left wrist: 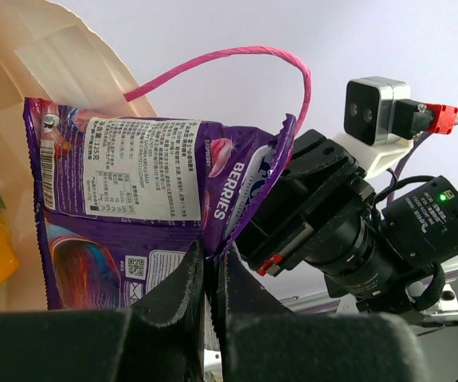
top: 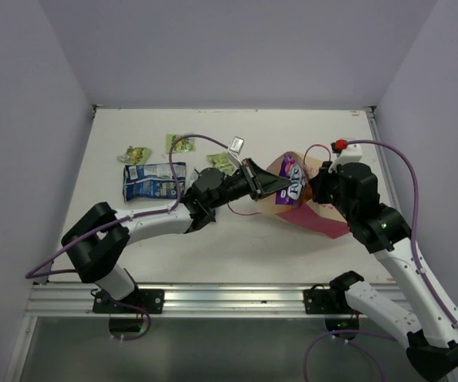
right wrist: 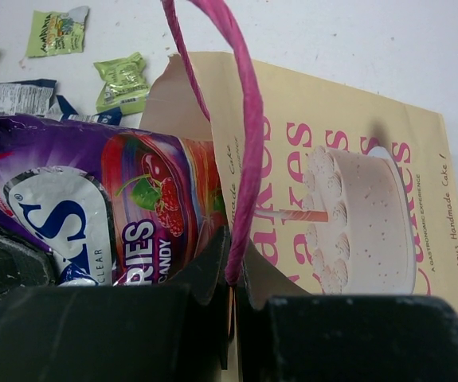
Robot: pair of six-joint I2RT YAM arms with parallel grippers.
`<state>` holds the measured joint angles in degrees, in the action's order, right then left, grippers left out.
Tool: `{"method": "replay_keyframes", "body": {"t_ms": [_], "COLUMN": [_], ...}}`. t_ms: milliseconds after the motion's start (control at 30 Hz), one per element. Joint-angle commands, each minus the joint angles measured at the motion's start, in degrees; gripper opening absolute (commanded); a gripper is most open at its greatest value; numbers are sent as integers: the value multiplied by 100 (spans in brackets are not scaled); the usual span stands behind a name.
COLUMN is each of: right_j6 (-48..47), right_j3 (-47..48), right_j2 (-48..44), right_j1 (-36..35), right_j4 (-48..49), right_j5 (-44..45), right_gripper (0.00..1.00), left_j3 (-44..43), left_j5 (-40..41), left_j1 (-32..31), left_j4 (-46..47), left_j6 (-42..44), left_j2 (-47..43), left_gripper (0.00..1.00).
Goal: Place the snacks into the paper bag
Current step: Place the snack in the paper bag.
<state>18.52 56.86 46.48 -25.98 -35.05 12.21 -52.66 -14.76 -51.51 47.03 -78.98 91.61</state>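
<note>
The left pincer [left wrist: 213, 261] is pinching the purple candy packet [left wrist: 133, 183], half inside the paper bag [right wrist: 348, 143], while the right pincer [right wrist: 232, 256] is squeezing the bag's rim to hold its mouth open.

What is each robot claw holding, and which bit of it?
The left claw pinches the purple packet by its near edge. The right claw pinches the paper bag at its rim, on the pink handle.

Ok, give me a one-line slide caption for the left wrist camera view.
Left gripper pinching the purple snack packet by its edge at the mouth of the paper bag.
</note>
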Motion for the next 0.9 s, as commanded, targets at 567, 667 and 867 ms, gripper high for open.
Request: {"method": "replay_keyframes", "body": {"t_ms": [567, 667, 867], "right_j6": [169, 143, 108], "right_j3": [115, 132, 185], "right_j2": [-86, -104, -104], "right_j1": [-21, -21, -21], "right_j4": [666, 648, 596], "right_j5": [-122, -96, -43], "right_gripper": [0, 0, 0], "left_j3": [283, 309, -67], "left_j5": [44, 193, 1106], "left_j1": [-53, -53, -53], "left_j4": [660, -103, -2660], "left_j6": [241, 540, 1637], "left_j2": [946, 762, 112], "left_gripper": [0, 0, 16]}}
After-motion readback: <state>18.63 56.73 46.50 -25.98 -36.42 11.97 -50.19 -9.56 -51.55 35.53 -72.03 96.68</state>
